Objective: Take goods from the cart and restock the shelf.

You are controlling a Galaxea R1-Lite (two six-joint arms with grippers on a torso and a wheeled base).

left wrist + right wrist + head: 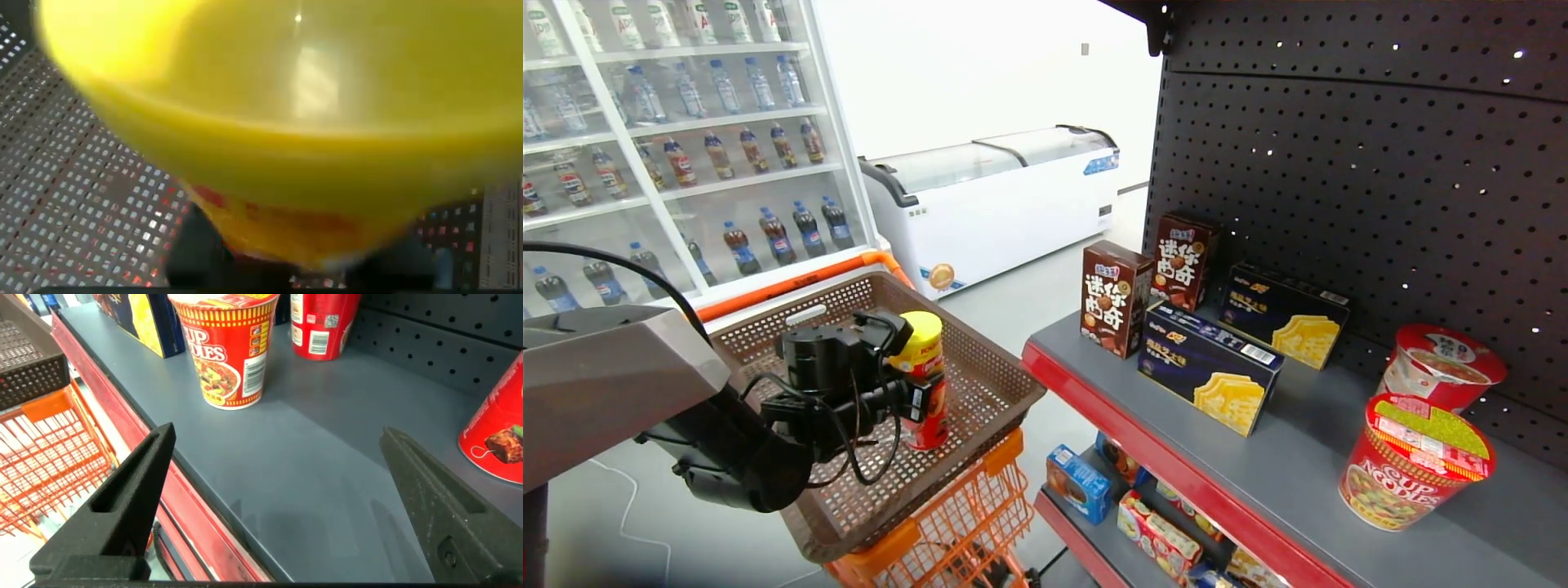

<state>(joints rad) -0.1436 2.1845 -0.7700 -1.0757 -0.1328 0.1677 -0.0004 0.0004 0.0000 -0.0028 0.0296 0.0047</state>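
Red canister (926,390) with a yellow lid (286,98) stands upright in the left gripper (913,402), fingers clamped on its body, over the brown basket (992,367) on the orange cart (968,523). Can't tell if its base touches the basket floor. Right gripper (278,434) is spread wide, nothing between the fingers, hovering over bare grey shelf (327,482) near a cup noodles tub (229,351). Dark blue boxes (1209,367) and brown boxes (1115,298) stand on the same shelf level, toward the cart end.
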